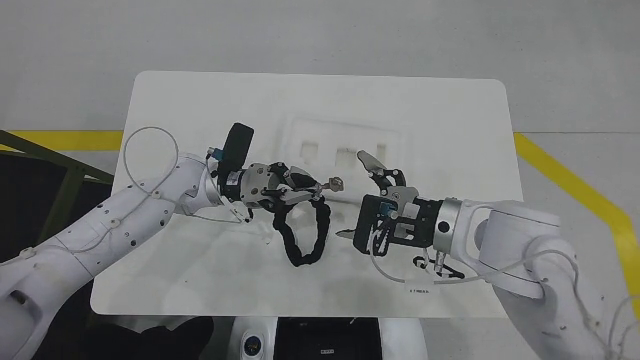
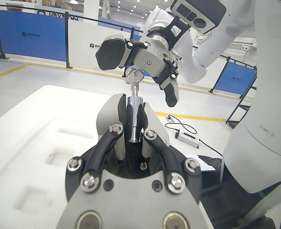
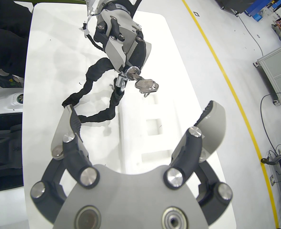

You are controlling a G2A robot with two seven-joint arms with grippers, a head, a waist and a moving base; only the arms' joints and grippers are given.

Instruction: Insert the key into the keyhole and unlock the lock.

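Left gripper sits left of centre over the worktop, pointing right. Its fingers are narrow, clamped on the lock, a chrome cylinder held off the worktop with its keyhole end facing right. A black sleeved chain hangs from the lock in a loop, down toward the near side, with its low part clear of the worktop. In the right wrist view a chrome end piece of the chain is just beside the cylinder; cannot tell if it is latched in.

The key is in the keyhole: blade in the cylinder's end face, flat head sticking out to the right, a small ring on the head. Key is carried by the lock only; nothing grips it.

Far of the two grippers, mid worktop, lies a white foam tray with rectangular recesses.

Right gripper is right of the key, pointing left at it. Its fingers are spread wide, one on the far side and one on the near side, holding nothing. The key head lies in line with the gap between them and near the tips, not touching either pad. The near finger is close to the chain loop; contact cannot be told.
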